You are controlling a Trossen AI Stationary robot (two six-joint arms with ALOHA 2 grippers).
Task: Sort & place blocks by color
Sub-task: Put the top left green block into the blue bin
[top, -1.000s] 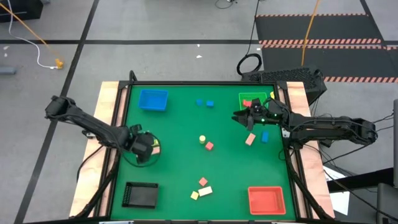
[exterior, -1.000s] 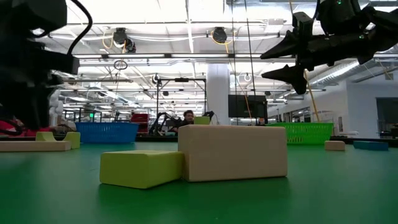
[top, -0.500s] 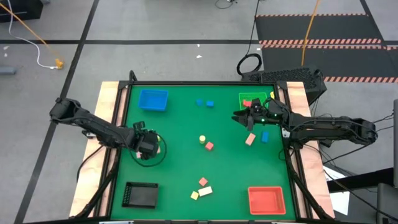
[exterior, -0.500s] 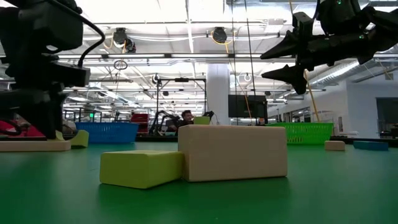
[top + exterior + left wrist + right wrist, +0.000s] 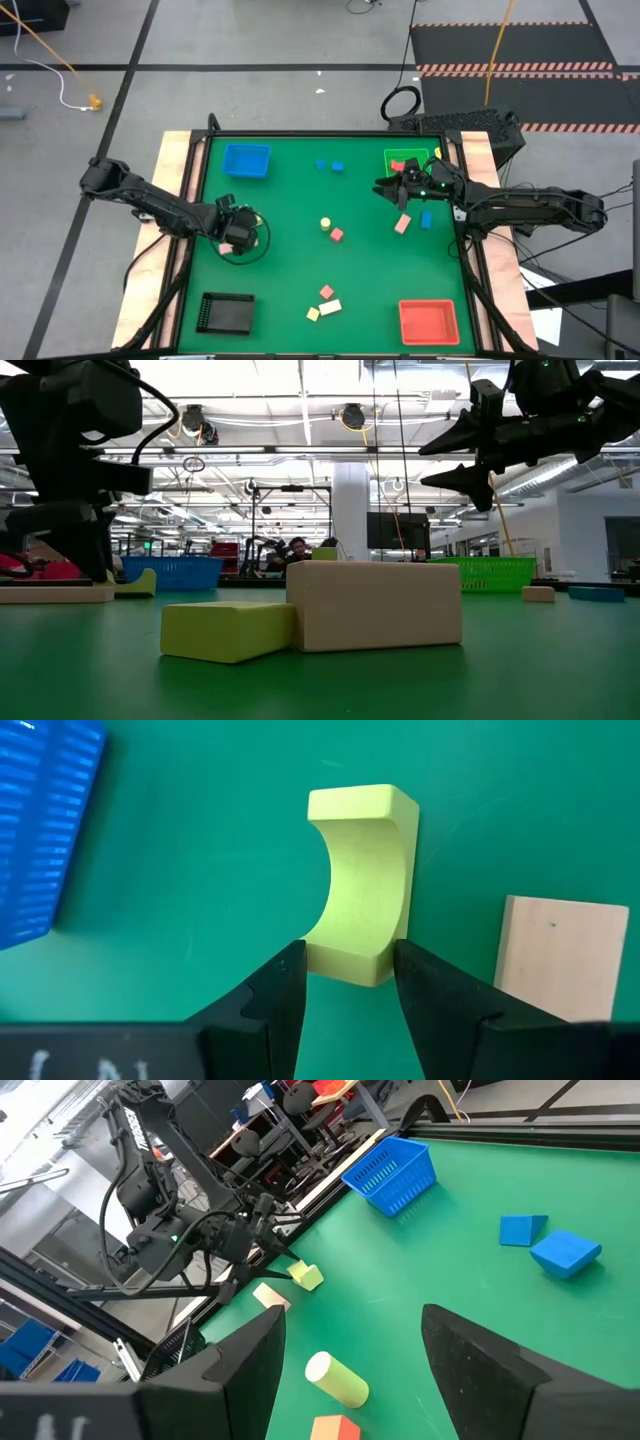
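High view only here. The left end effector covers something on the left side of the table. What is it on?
Observer: In the left wrist view, the left end effector is shut on a yellow-green block with a curved cutout in one side.
Operator: Anything next to it?
Observer: A cream block lies beside it on the table, with a gap between them.
Operator: Is the right side holding anything?
Observer: No. In the low view, the right end effector is open and empty, up off the table.
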